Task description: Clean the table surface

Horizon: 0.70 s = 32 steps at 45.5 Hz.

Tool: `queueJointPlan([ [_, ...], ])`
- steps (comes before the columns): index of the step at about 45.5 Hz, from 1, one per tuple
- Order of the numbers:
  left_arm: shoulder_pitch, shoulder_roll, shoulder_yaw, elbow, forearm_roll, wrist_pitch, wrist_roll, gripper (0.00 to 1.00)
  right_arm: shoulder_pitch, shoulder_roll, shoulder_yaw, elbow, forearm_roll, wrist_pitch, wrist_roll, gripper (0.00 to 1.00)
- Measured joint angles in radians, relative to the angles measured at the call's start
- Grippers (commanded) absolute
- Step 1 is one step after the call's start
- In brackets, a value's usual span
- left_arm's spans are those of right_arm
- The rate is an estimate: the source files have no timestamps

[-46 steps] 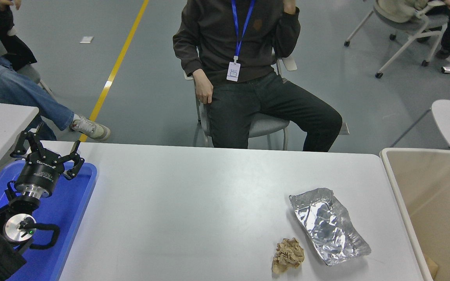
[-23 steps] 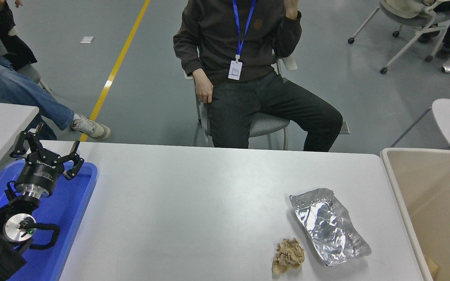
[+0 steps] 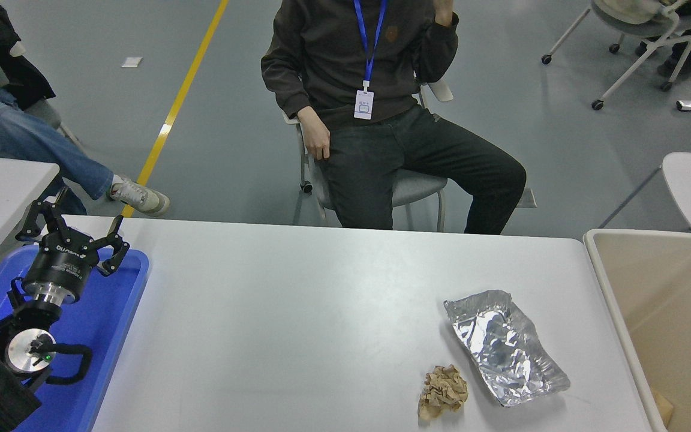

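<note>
Left gripper [image 3: 72,231] fingers spread apart, nothing held, parked over the blue tray [image 3: 120,312] at lower left. The table surface [image 3: 297,318] fills the frame's middle; crumpled foil [image 3: 504,347] and brown paper wad [image 3: 442,391] lie at lower right, beside a beige bin [image 3: 669,312].

A crumpled sheet of aluminium foil [image 3: 504,348] lies flat at the near right. Just beside its near left edge sits a crumpled brown paper wad [image 3: 442,391], slightly apart from it. A beige bin [image 3: 669,324] stands at the right edge. A blue plastic tray [image 3: 102,336] occupies the left side. A seated person [image 3: 381,108] wearing a blue lanyard faces from the far side. A yellow floor line [image 3: 180,99] runs diagonally behind.
</note>
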Motion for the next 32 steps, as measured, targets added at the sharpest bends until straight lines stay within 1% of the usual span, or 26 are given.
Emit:
queueJointPlan([
  [15,0.000,0.000,0.000,0.000,0.000,0.000,0.000,1.00,-0.188,0.111,0.058,0.024,-0.001,0.007,0.075,0.99],
  [32,0.000,0.000,0.000,0.000,0.000,0.000,0.000,1.00,-0.337,0.187,0.067,0.029,-0.002,0.015,0.112,0.99],
])
